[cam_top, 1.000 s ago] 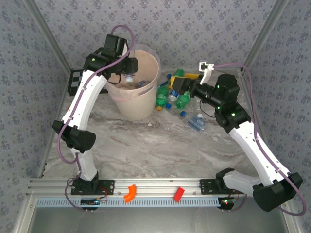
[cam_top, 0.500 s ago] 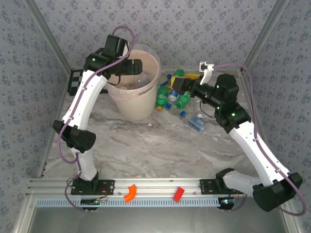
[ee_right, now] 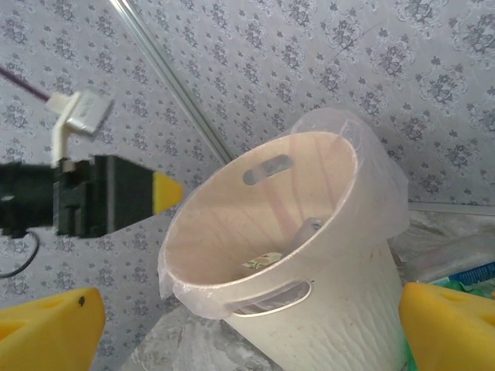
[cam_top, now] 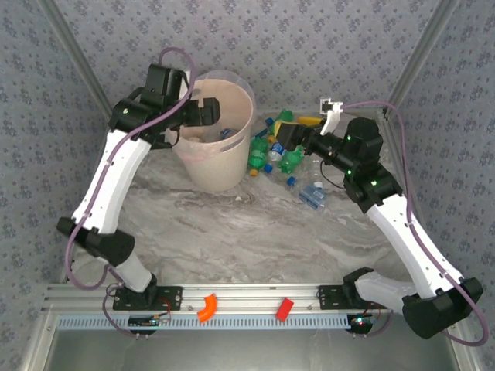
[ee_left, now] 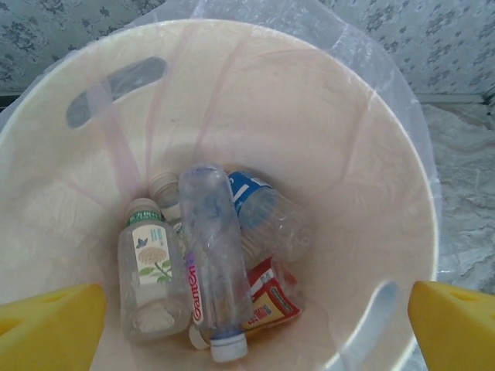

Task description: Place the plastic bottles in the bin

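Looking down through the left wrist camera, I see the left fingers [ee_left: 48, 325] spread wide and empty above the mouth of the bin [ee_left: 325, 108]. Several bottles [ee_left: 213, 263] lie crossed over one another at its bottom, well below the fingertips and untouched by them. From above, a heap [cam_top: 272, 153] of green and clear bottles lies on the table [cam_top: 232, 224] just right of the bin, with one clear bottle [cam_top: 312, 194] a little apart toward me. The right fingers [ee_right: 48, 328], likewise spread with nothing between them, hover over the heap, angled toward the bin. I judge these bottles light, thin-walled and easily dented, and smooth and round enough to roll or squirt out of a pinch. I would take one across the middle of its body, at the label and not by the cap, and close gently.
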Robot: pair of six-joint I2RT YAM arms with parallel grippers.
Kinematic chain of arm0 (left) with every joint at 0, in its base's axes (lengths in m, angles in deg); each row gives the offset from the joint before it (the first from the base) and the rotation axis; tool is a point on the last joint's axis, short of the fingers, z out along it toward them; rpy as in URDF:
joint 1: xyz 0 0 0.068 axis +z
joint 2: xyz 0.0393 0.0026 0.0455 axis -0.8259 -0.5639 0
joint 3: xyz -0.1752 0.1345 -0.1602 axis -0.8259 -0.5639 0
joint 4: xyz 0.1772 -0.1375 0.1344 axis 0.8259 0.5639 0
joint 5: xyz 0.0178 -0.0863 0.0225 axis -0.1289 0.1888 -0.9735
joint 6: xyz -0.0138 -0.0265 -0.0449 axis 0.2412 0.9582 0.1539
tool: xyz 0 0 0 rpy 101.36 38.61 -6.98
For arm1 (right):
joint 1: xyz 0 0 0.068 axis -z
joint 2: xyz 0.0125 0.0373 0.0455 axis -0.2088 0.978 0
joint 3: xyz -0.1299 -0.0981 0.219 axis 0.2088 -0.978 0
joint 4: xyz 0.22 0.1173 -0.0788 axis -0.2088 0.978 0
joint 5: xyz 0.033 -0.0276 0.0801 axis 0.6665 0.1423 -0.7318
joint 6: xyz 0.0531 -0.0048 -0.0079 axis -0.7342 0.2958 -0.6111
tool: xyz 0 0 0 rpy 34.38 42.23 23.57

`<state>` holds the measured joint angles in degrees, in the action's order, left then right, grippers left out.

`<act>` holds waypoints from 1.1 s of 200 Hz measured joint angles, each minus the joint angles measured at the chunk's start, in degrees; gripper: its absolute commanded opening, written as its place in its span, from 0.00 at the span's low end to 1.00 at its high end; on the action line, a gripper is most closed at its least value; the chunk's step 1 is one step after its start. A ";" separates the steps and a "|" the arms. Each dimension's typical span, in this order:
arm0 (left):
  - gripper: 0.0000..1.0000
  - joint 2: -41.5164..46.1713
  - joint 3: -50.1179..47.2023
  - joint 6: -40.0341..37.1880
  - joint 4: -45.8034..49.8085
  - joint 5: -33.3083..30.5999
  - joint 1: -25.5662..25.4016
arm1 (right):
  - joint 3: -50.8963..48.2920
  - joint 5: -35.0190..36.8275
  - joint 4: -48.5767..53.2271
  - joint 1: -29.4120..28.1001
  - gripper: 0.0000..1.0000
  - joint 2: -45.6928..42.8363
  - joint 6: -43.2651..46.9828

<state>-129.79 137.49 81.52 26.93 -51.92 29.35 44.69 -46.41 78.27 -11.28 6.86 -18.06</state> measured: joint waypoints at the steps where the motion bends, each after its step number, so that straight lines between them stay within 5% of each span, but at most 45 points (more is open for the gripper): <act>1: 1.00 0.20 -0.24 0.04 -0.07 0.00 -0.02 | 0.00 0.00 0.02 0.02 0.99 -0.02 0.00; 109: 1.00 29.18 -34.45 2.43 -8.50 1.70 -1.57 | 0.28 4.52 1.75 1.33 1.00 -0.22 0.15; 220: 1.00 38.23 -41.40 2.86 -10.84 5.68 -1.97 | -10.75 12.13 19.12 1.62 0.99 -2.01 3.89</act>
<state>-91.56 96.09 84.39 16.09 -46.23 27.38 33.94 -34.28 97.40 -9.66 4.85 -14.17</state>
